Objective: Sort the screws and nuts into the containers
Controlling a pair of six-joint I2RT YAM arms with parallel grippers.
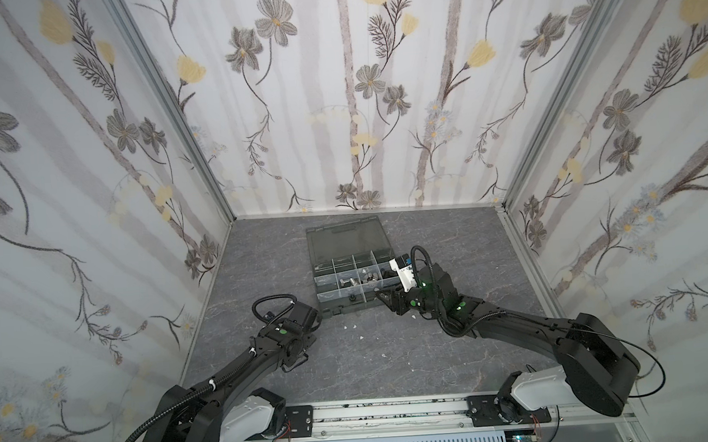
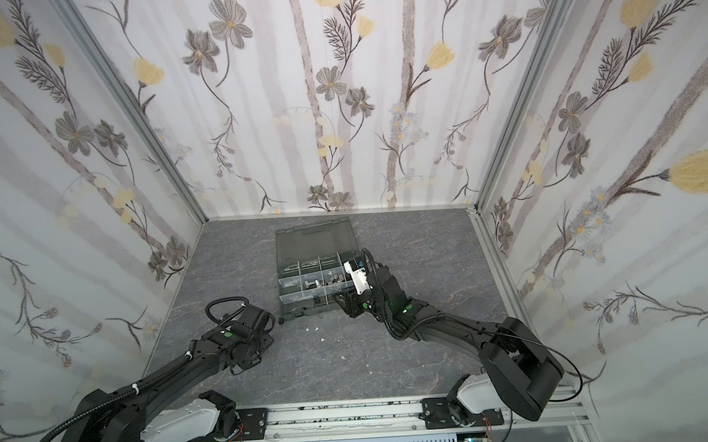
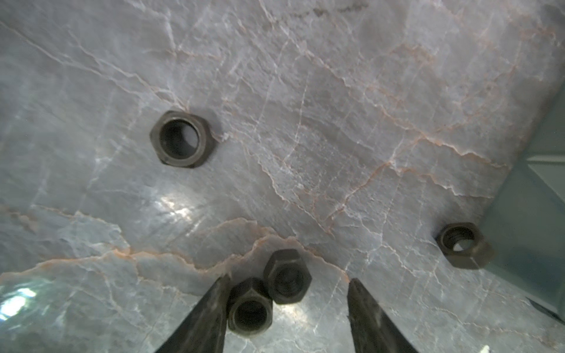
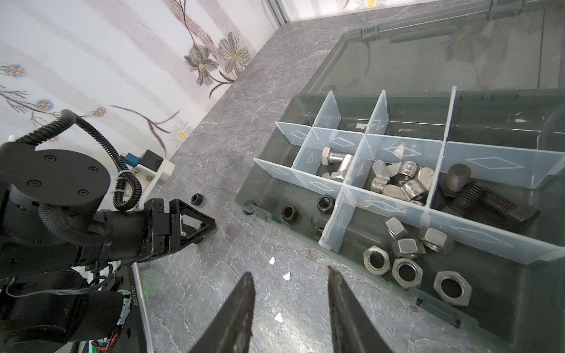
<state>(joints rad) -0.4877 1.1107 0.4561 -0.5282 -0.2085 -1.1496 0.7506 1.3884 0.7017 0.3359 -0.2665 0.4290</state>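
Black nuts (image 3: pixel 250 314) between left end effector (image 3: pixel 288 279) tips, one perhaps touching

My left arm (image 1: pixel 239 365) reached forward and inward, left claw (image 3: pixel 289 287) pointed down, jaws apart. My right arm (image 1: pixel 516 326) reached forward and inward, right claw (image 4: pixel 290 272) angled down, jaws narrower but apart.

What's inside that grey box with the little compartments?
The box holds silver bolts, wing nuts, black bolts, silver nuts and black nuts. The far compartments are partly hidden behind the dividers, so their contents cannot be made out.
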